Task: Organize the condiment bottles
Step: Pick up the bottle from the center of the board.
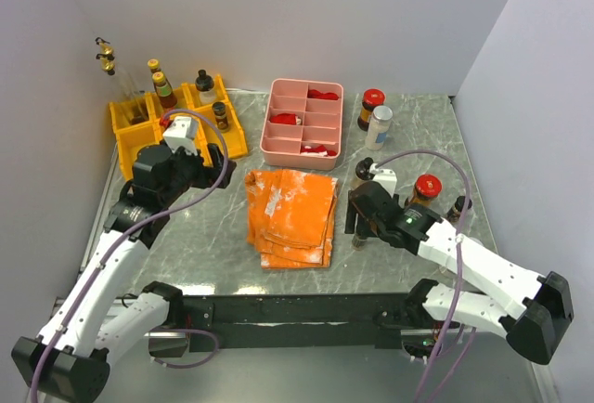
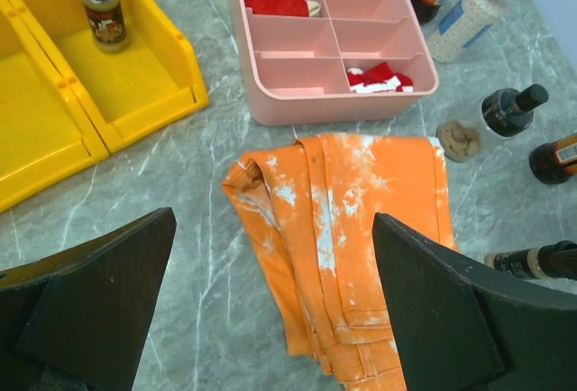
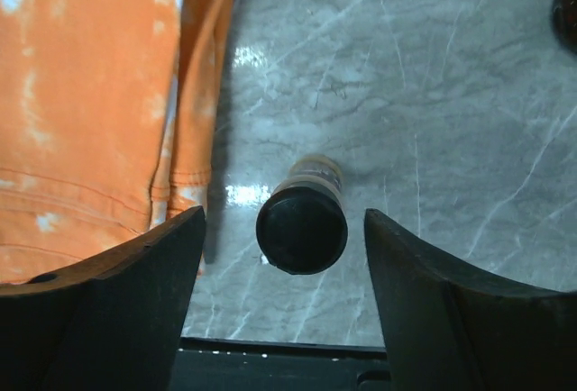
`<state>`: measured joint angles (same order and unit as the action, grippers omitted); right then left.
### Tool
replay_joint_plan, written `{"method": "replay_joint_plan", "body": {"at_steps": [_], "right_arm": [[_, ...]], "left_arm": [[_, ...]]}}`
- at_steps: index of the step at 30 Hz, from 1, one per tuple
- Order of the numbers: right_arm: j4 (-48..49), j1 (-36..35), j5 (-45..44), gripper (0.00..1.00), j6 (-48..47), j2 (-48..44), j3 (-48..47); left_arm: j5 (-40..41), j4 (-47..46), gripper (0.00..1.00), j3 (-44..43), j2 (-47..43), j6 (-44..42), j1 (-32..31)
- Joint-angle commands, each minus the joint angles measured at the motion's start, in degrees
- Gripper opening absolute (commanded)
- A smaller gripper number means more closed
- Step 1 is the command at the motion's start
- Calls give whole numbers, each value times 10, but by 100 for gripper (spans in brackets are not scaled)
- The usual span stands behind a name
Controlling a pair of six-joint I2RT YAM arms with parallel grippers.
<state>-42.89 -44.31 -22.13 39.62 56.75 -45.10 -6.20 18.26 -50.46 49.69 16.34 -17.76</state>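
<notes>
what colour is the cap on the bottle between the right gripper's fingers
The cap is black, clearest in the right wrist view.

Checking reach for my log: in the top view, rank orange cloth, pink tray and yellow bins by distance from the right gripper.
1. orange cloth, just left of the right gripper
2. pink tray, farther back
3. yellow bins, far back-left

Set on a grey marbled table [image 1: 418, 134] veined in white, glossy, catching bright patches of glare. Boxed in by plain pale walls [image 1: 306, 13] at back, left and right. Edged in front by a black rail [image 1: 297, 310]. Evenly, softly lit.
</notes>
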Motion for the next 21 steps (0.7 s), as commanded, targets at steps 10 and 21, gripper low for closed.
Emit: {"method": "replay_joint_plan", "body": {"at_steps": [10,21], "right_arm": [[16,-1,17,45,-4,57,-3],[-6,-90,4,28,-24,91,-198]], "left_arm": [[52,-18,96,-2,-25,-9,-13],[269,-30,97,17,-123,11,-12]]}}
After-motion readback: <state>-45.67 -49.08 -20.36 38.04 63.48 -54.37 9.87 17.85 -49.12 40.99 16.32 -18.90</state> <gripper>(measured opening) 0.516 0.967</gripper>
